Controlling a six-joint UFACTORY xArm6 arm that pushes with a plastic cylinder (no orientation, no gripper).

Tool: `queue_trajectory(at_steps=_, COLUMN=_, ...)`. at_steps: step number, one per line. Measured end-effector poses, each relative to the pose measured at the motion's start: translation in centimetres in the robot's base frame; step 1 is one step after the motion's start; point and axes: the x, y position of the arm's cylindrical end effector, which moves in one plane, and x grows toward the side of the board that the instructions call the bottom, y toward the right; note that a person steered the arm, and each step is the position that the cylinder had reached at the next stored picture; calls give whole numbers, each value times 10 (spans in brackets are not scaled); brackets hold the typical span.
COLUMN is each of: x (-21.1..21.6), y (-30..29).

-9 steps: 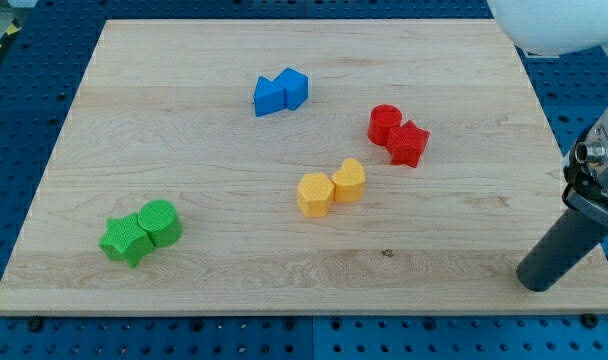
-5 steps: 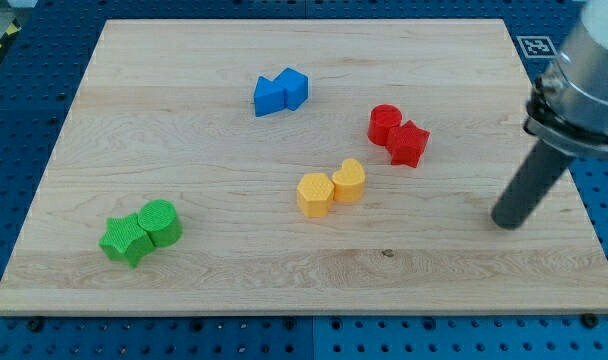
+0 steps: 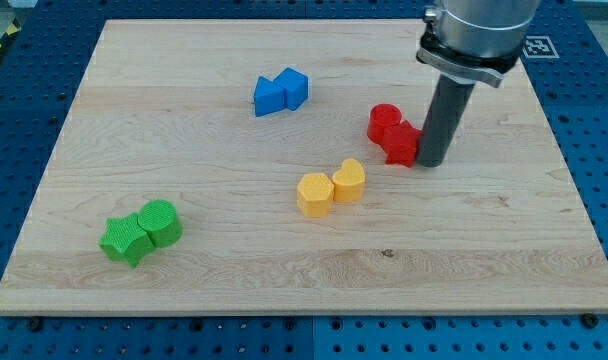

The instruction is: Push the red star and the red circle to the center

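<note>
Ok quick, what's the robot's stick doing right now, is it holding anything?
My tip: no end effector to open or close, so it holds nothing; it sits against the red star on the view's right, beside the red circle.

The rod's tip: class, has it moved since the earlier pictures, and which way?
Yes. My tip has slid from the wooden board's lower right edge toward the view's upper left, and now sits against the red star's right side.

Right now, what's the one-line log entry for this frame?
tip: at red star's right edge, in contact | red circle: touching star, upper left | both right of board center | push: just begun
</note>
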Motion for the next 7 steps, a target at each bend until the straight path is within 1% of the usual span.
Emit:
queue_trajectory(at_steps=2, x=-48, y=-15)
queue_trajectory(at_steps=3, x=-57, y=-39)
queue_trajectory(at_steps=4, x=-58, y=-80)
queue_trajectory(at_steps=5, x=-74, y=-121)
queue_trajectory(at_steps=6, x=-79, y=-120)
queue_trajectory(at_steps=7, x=-61, y=-47)
